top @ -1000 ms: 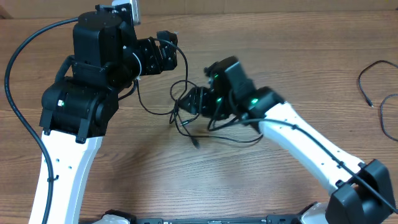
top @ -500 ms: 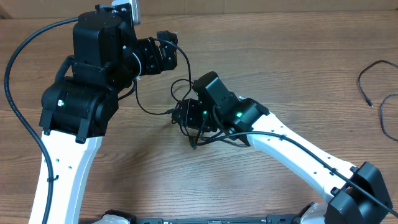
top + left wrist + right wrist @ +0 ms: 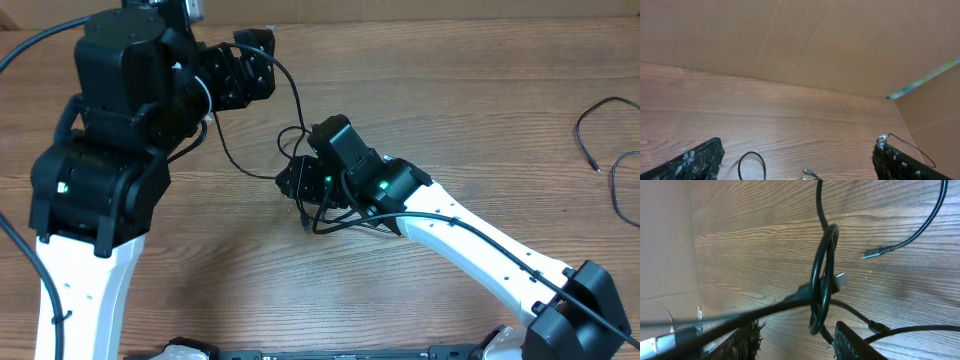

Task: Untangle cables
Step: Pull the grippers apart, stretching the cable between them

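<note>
1. Right pincer [image 3: 797, 336] roughly half open; a loop of the cables [image 3: 821, 287] sits between its fingers, clamp unclear.
2. Just ahead, the knotted loop's long axis runs straight away from the pincer; silvery plug [image 3: 840, 280] pokes right.
3. Farther ahead-right on the table [image 3: 740, 240], loose plug end [image 3: 874, 253] points left.
4. Left pincer [image 3: 797, 152] wide open, empty; strand [image 3: 912, 146] touches one fingertip.

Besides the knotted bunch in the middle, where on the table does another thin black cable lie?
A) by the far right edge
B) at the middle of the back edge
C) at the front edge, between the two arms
A: the overhead view shows a loose cable by the table's right edge, far from the tangle.
</note>
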Action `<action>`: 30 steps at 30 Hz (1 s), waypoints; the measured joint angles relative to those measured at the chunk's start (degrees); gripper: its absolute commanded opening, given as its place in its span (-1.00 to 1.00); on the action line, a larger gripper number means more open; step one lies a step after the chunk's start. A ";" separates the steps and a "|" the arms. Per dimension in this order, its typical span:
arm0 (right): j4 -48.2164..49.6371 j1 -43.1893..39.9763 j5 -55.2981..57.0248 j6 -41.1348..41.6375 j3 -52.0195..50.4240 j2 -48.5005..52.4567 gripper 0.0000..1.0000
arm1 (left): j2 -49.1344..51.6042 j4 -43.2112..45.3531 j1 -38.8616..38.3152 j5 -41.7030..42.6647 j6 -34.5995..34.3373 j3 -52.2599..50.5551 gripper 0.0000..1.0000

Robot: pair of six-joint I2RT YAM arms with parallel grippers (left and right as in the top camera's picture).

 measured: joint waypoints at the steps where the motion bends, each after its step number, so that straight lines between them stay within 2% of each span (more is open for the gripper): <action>1: 0.00 0.00 0.07 -0.15 0.00 0.00 -0.21 | -0.04 -0.20 0.00 -0.07 -0.02 0.02 0.86; 8: 0.02 0.00 1.79 -0.66 -0.15 0.00 -0.22 | -0.02 -0.35 0.00 -1.14 -0.04 0.02 0.86; 13: 0.04 0.00 2.62 -1.31 -0.15 0.31 -0.31 | -0.02 -0.37 0.00 -2.58 -0.04 0.35 0.86; 17: 0.04 0.00 2.82 -1.44 -0.15 1.81 -0.18 | -0.02 -0.50 0.00 -3.02 -0.04 0.61 0.87; 27: 4.35 0.07 1.86 -1.49 -0.22 6.40 -0.21 | -0.02 -1.25 0.00 -3.43 -0.07 0.72 0.88; 28: 5.20 0.07 1.81 -1.53 -0.22 6.69 -0.39 | -0.02 -1.25 0.00 -3.43 -0.07 0.72 0.88; 29: 5.90 0.13 1.70 -1.75 -0.22 7.04 -0.92 | -0.02 -1.27 0.02 -3.45 -0.07 0.74 0.88; 30: 6.67 0.13 1.66 -1.92 -0.22 7.37 -0.92 | -0.02 -1.29 0.15 -3.43 -0.07 0.74 0.89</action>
